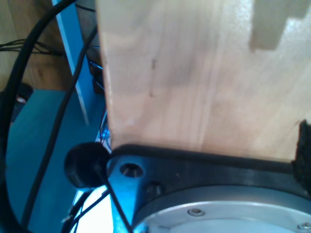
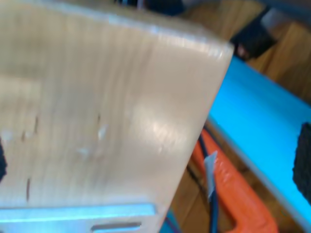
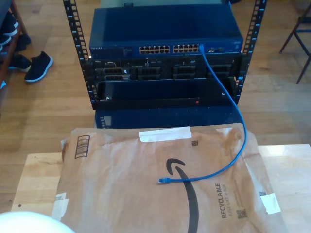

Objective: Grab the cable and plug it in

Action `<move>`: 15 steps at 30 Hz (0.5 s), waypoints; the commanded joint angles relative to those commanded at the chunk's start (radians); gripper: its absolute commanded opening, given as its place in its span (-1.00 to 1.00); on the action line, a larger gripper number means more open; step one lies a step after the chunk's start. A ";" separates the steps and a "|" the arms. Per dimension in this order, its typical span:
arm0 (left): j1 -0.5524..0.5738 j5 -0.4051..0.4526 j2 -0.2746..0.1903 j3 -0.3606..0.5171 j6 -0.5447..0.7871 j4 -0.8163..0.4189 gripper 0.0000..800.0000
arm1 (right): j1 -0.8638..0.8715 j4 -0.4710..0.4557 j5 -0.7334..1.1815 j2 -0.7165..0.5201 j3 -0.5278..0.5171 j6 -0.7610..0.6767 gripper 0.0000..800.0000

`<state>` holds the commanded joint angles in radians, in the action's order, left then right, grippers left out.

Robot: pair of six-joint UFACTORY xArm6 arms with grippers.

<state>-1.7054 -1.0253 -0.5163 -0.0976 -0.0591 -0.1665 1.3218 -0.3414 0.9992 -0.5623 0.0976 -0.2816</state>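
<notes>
The bright blue cable (image 3: 232, 121) has one end plugged into a port on the blue network switch (image 3: 165, 36) in the rack. From there it hangs down and curls onto brown packing paper (image 3: 146, 194) on the wooden table. Its free plug (image 3: 162, 180) lies loose on the paper near the printed arrow. In the first wrist view, pale wood (image 1: 194, 73) sits very close, and a dark pad (image 1: 304, 145) shows beside it. The second wrist view faces a similar wooden board (image 2: 97, 111), with a dark pad (image 2: 303, 162) off to one side. Neither view shows how the jaws stand.
Dark rack units (image 3: 165, 73) sit under the switch between black rack rails. Shoes (image 3: 36, 65) lie on the floor at the exterior view's left. An orange clamp (image 2: 228, 194) and black arm cables (image 1: 53, 126) hang near the wood. A metal flange (image 1: 218, 213) is close.
</notes>
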 joint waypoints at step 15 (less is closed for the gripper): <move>0.000 0.000 0.000 0.000 0.000 0.000 1.00 | -0.006 0.002 -0.021 0.006 -0.005 -0.003 1.00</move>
<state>-1.7054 -1.0253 -0.5163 -0.0976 -0.0591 -0.1665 1.3157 -0.3399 0.9778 -0.5562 0.0930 -0.2846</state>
